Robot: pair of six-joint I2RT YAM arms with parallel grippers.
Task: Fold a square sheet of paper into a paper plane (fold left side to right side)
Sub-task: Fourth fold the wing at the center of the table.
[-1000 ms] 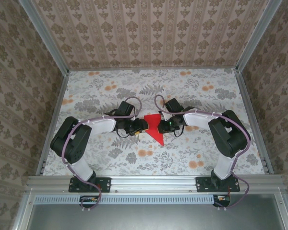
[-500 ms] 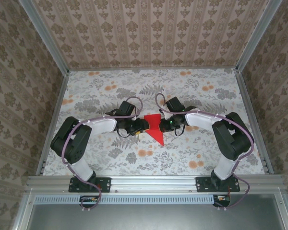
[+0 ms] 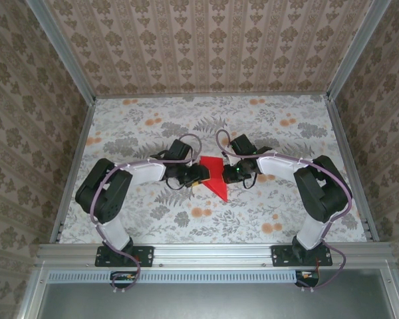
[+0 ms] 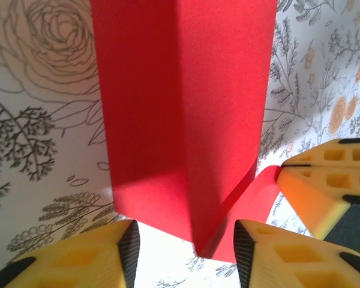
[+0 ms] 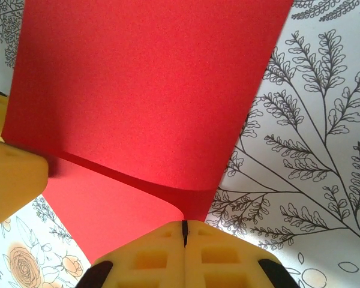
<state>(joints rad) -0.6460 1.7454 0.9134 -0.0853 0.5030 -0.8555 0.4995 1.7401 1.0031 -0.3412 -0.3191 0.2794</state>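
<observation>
The square sheet of paper (image 3: 215,178), bright red, lies partly folded at the table's middle, tapering to a point toward the near right. In the left wrist view the sheet (image 4: 168,108) rises in a ridge along its crease, and its lower corner sits between the jaws of my left gripper (image 4: 186,252); they stand apart, clear of it. My left gripper (image 3: 201,175) is at the paper's left edge. On the right edge my right gripper (image 3: 226,174) is shut. Its yellow fingers (image 5: 162,258) meet on the curled edge of the sheet (image 5: 150,90).
A flower-print tablecloth (image 3: 186,126) covers the table, with patterned walls on three sides. A metal rail (image 3: 213,252) runs along the near edge by the arm bases. Both arms are bent inward and meet at the paper.
My right gripper has closed on the paper's right edge. My left arm has shifted slightly right toward the paper, and its jaws have narrowed a little.
</observation>
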